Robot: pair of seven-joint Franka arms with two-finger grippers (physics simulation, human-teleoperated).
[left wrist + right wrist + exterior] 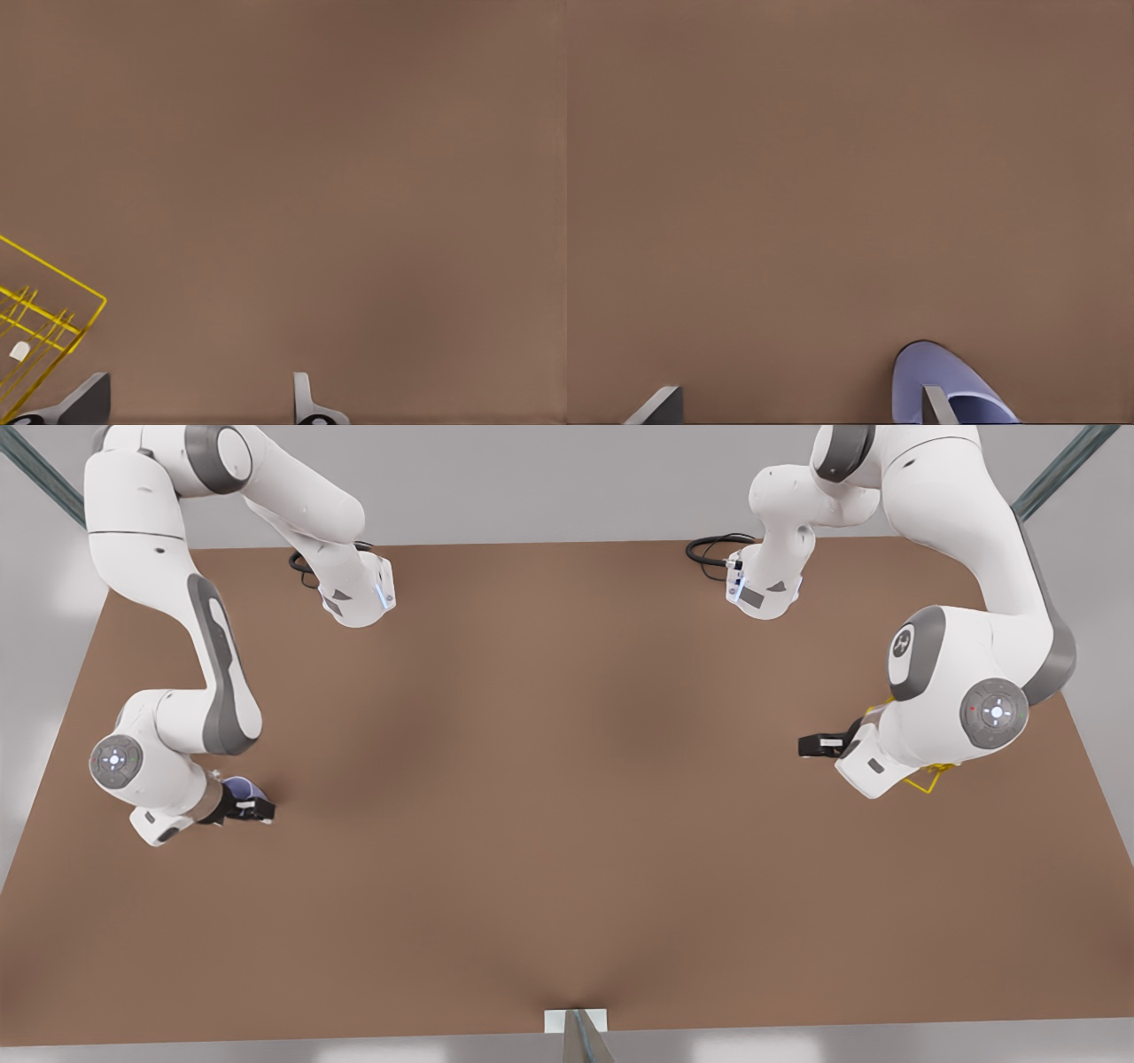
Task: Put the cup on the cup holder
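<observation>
The lavender-blue cup (239,786) stands on the brown table at the front view's left, and my right gripper (255,810) is right against it. The right wrist view has the cup (921,376) overlapping one finger (937,405), while the other finger (658,405) is far off, so the right gripper (797,409) is open. At the front view's right, the yellow wire cup holder (926,783) is mostly hidden under the left arm. My left gripper (819,744) hovers beside it. In the left wrist view a corner of the cup holder (53,305) lies next to the open left gripper (199,409), which holds nothing.
The brown table (567,779) stretches wide between the two arms. Black cables (713,549) lie by the arm bases at the back edge. A white bracket (576,1020) sits at the middle of the front edge.
</observation>
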